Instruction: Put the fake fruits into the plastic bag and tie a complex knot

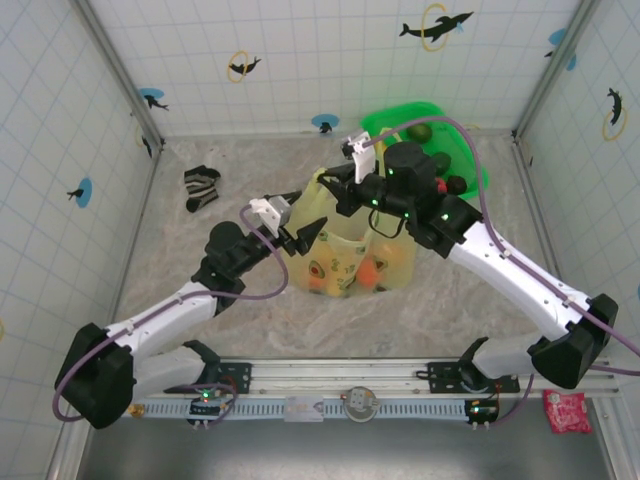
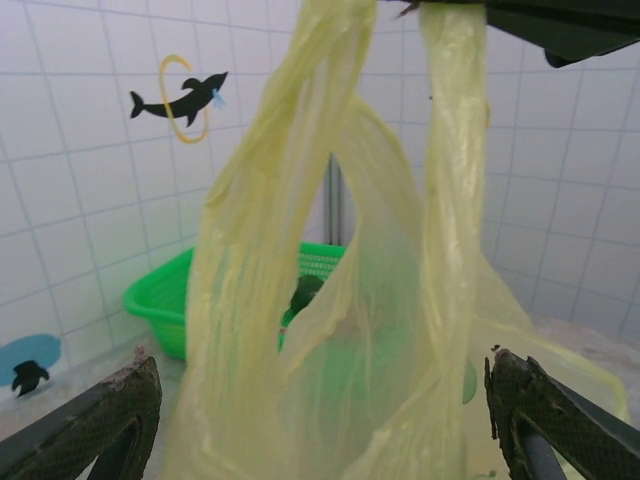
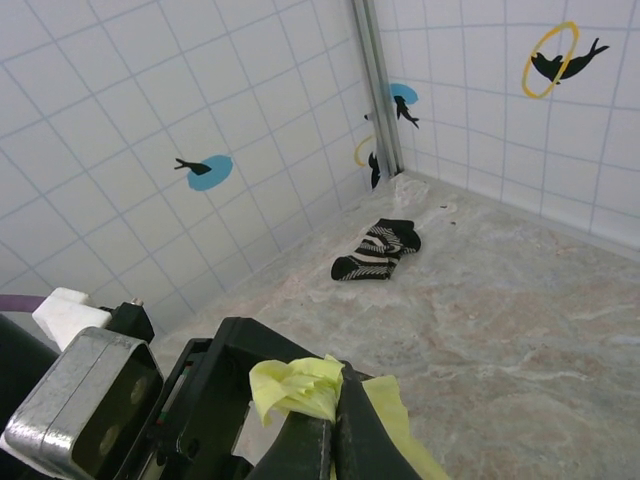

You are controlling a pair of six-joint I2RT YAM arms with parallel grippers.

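The pale-yellow plastic bag (image 1: 345,245) stands mid-table with orange fake fruits (image 1: 371,270) showing through its wall. My right gripper (image 1: 336,192) is above the bag. It is shut on the bag's left handle, which it holds stretched upward (image 2: 445,150). My left gripper (image 1: 300,224) is at the bag's left side, open. Its two fingertips (image 2: 115,410) stand wide apart on either side of the bag's neck (image 2: 330,400) without touching it. More dark fruits (image 1: 418,133) lie in the green basket.
The green basket (image 1: 385,122) sits at the back right against the tiled wall, just behind the bag (image 2: 160,300). A striped black-and-white sock (image 1: 201,187) lies at the back left (image 3: 378,250). Tiled walls close in three sides.
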